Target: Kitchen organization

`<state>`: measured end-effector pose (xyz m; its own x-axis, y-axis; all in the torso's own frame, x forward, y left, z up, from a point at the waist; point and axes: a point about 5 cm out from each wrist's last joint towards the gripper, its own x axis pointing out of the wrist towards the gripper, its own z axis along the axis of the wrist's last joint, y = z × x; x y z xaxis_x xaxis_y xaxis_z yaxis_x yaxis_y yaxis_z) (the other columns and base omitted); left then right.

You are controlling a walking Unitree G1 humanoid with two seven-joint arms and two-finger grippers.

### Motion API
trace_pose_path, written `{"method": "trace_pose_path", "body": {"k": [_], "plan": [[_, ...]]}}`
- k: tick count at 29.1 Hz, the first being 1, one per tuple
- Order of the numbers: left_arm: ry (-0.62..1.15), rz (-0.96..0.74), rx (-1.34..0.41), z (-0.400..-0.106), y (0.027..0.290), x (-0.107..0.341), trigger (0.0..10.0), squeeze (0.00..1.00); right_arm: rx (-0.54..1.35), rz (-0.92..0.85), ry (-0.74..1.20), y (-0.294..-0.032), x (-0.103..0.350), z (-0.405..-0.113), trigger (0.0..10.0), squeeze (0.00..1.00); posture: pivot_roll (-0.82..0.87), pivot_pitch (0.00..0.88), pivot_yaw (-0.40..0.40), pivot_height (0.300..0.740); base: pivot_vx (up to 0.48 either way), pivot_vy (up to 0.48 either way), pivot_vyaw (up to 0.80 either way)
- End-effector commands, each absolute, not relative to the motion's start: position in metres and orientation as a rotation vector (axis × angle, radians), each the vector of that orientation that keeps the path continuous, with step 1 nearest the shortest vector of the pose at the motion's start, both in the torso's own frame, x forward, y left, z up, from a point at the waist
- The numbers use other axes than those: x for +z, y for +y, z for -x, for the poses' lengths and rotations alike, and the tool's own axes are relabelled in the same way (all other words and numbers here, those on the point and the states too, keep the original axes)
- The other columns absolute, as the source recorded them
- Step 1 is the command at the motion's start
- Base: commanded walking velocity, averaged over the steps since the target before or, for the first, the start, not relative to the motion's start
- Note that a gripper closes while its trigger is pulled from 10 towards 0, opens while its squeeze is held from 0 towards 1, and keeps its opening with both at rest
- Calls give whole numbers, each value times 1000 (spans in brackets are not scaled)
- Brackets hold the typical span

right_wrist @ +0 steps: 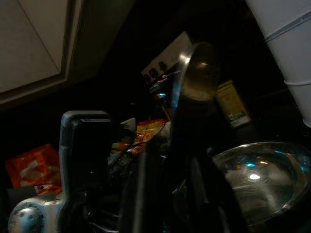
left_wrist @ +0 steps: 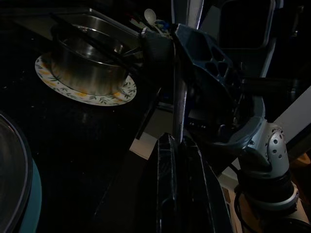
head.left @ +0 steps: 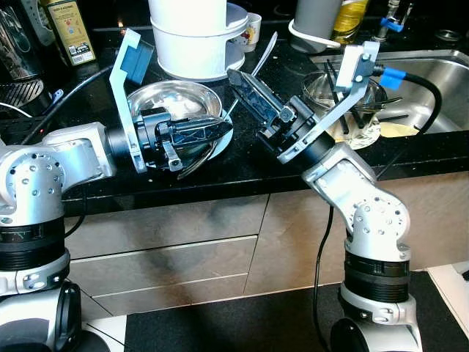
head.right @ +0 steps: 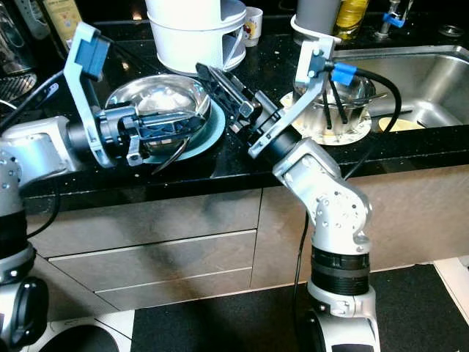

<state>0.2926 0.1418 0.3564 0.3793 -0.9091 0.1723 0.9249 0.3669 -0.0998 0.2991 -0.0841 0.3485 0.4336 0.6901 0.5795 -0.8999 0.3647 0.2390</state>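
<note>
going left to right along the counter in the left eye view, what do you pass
oil bottle → left pincer over the steel bowl → right pincer → steel pot on a patterned plate → sink

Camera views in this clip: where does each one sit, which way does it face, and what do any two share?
Left eye view: on the head, looking down at the black counter; both silver arms, left gripper by the steel bowl.
Right eye view: the same scene; right gripper holds a spoon.
Left wrist view: along the left fingers toward the patterned plate with its steel pot and the right arm.
Right wrist view: along the right fingers, the spoon between them.
Shared: the steel bowl, in both eye views and the right wrist view.
</note>
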Motion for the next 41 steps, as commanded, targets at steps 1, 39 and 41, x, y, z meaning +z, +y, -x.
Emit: {"method": "trace_pose_path", "body": {"k": [1, 39, 41], "plan": [[-93, 187, -1199, -291, 141, 355, 0, 0, 1075, -579, -421, -82, 350, -298, 0, 0, 54, 240, 1, 740, 0, 0, 0], [-159, 92, -1103, -283, 176, 362, 10000, 0, 1360, -416, -256, -90, 327, -265, 0, 0, 55, 218, -19, 740, 0, 0, 0], [-122, 17, -1215, -269, 167, 352, 10000, 0, 1408, -360, -189, -90, 318, -259, 0, 0, 54, 220, -15, 740, 0, 0, 0]]}}
